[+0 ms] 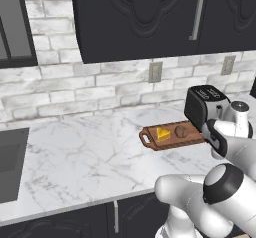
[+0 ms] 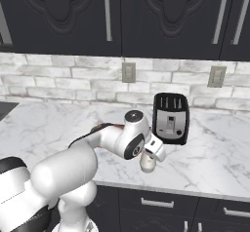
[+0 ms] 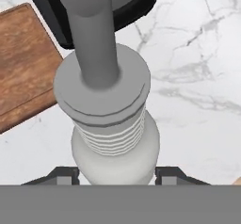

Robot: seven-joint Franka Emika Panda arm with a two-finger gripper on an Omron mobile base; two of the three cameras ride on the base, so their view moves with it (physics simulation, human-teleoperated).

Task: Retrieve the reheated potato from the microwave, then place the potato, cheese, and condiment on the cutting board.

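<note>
The potato [image 1: 181,131] and cheese [image 1: 162,134] are already set on the cutting board [image 1: 150,134], beside the toaster [image 1: 202,107] on the counter [image 1: 75,157]. The condiment bottle [image 3: 110,124], just off the board, is pinched between the fingers [image 3: 66,175]; only its transfer is judged left.

No readable text anywhere.
Checked the toaster [image 2: 170,117] front panel, the wall outlets [image 2: 128,72], the cutting board [image 1: 172,136] and the condiment bottle [image 3: 111,124]: no lettering, brand, number or sign legible on any of them; toaster controls too small and blurred to make out.
</note>
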